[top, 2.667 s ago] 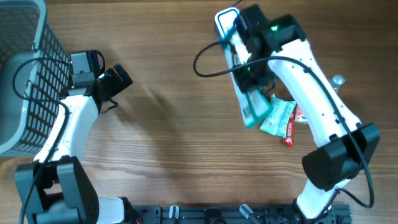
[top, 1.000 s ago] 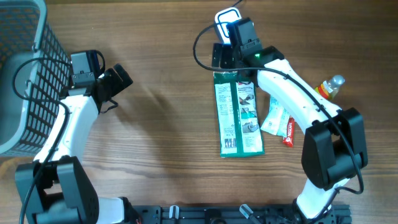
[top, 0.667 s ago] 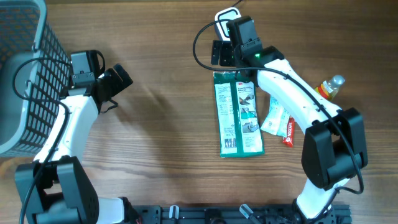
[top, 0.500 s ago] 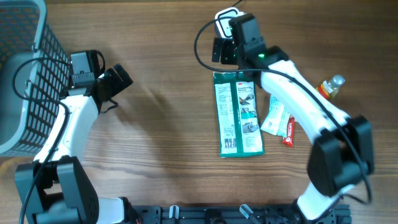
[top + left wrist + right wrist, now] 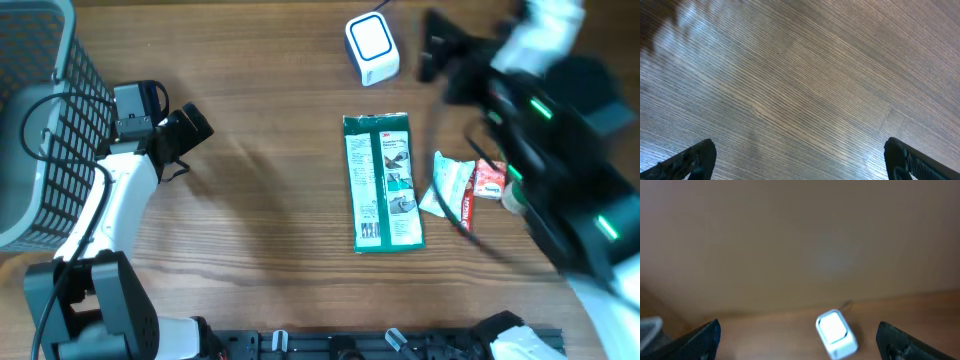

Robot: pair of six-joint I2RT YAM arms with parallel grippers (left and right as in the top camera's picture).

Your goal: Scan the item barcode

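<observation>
The green package [image 5: 385, 180] is laid flat on the desk [image 5: 270, 200], near the scanner [image 5: 372, 45], gripped by nothing. The right claw [image 5: 797, 332] and left claw [image 5: 800, 155] are spread wide, empty. Whether a scan was registered cannot be told.

Bright, even light overhead; the right arm [image 5: 545, 130] smears into heavy blur. Left wrist catches pale glare on the table [image 5: 685, 20]. Right wrist view soft, hazy.
</observation>
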